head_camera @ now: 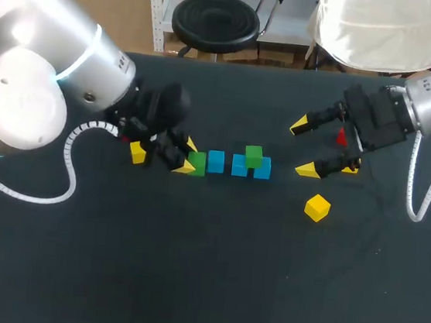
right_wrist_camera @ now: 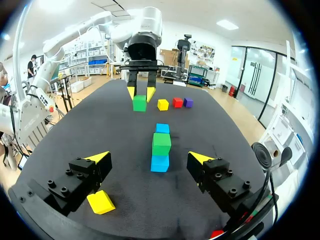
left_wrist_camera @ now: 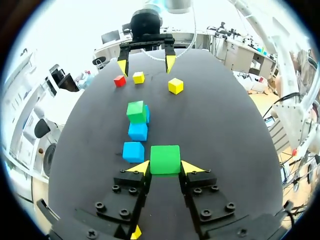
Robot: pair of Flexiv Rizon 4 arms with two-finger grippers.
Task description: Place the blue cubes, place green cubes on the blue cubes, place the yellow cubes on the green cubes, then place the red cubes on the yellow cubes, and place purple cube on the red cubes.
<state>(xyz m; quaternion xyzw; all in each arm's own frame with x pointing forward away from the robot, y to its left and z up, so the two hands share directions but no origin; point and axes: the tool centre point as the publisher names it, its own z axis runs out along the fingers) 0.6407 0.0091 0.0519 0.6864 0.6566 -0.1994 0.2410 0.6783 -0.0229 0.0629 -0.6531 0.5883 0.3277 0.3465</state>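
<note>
**Green cube (left_wrist_camera: 165,159) clamped in your left gripper (left_wrist_camera: 165,167)**

Your left gripper's yellow tips press the cube from both sides, just beside the near end of a row of three blue cubes (head_camera: 215,161). A second green cube (head_camera: 253,156) rests on the two blue ones at the far end. Your right gripper (head_camera: 303,148) hangs released beyond the row, fingers wide apart, with a loose yellow cube (head_camera: 317,207) near it.

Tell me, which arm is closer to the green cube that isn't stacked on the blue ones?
Left. The left gripper has its fingers touching that green cube from both sides. The right gripper hangs open on the far side of the blue cubes.
</note>
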